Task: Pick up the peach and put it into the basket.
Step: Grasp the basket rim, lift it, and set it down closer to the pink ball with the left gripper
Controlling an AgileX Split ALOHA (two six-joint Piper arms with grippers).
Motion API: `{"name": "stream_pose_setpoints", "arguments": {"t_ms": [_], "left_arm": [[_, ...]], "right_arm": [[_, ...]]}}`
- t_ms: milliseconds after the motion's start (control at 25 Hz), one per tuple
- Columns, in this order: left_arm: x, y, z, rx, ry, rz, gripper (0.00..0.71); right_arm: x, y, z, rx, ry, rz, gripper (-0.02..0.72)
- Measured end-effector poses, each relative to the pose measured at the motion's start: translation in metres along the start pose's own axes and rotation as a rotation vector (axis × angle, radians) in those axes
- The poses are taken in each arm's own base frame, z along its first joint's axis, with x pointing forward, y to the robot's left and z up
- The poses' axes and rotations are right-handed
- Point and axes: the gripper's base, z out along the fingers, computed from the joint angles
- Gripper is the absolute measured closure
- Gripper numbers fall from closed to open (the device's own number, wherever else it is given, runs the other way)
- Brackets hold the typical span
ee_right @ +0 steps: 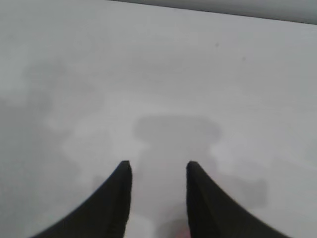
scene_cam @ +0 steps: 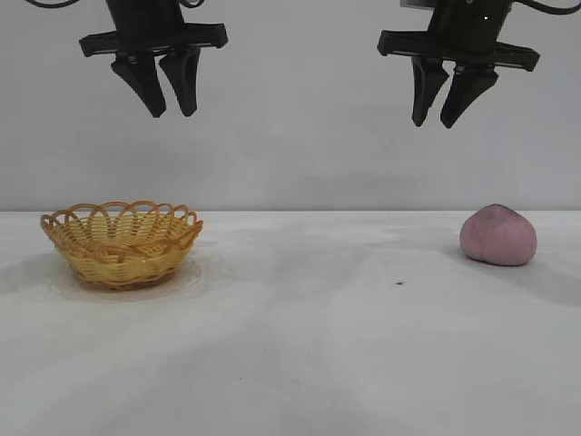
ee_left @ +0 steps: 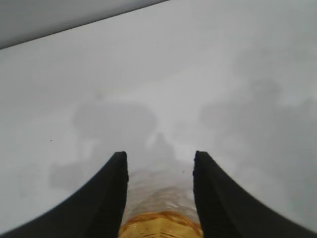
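The pinkish-mauve peach (scene_cam: 498, 235) rests on the white table at the right. At the left stands the yellow woven basket (scene_cam: 121, 242) with its orange looped rim; a part of its rim (ee_left: 161, 225) shows between the left fingers in the left wrist view. My left gripper (scene_cam: 173, 113) hangs high above the basket, open, with nothing between its fingers. Up above the peach and a little left of it, my right gripper (scene_cam: 433, 123) is open and holds nothing. A faint pink bit of the peach (ee_right: 182, 233) shows at the edge of the right wrist view.
A white table (scene_cam: 300, 318) spreads between basket and peach, with a small dark speck (scene_cam: 400, 283) on it. A plain grey wall stands behind. Shadows of both grippers fall on the table.
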Motion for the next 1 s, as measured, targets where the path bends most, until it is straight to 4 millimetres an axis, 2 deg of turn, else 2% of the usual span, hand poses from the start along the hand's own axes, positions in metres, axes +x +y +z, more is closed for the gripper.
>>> {"name": "stream_pose_setpoints", "arguments": {"t_ms": [440,800,1000], "left_arm": [[0.003,0.002,0.000,-0.023,0.033,0.019,0.433],[0.026,0.048,0.020,-0.028,0.198,0.143,0.433],[0.044,0.064,0.033,0.038,0.304,0.198,0.433]], "right_arm": [[0.001,0.000,0.000,-0.003,0.007,0.002,0.440],[0.001,0.001,0.000,-0.005,0.017,-0.008,0.440],[0.001,0.001,0.000,-0.011,0.019,-0.003,0.440]]}}
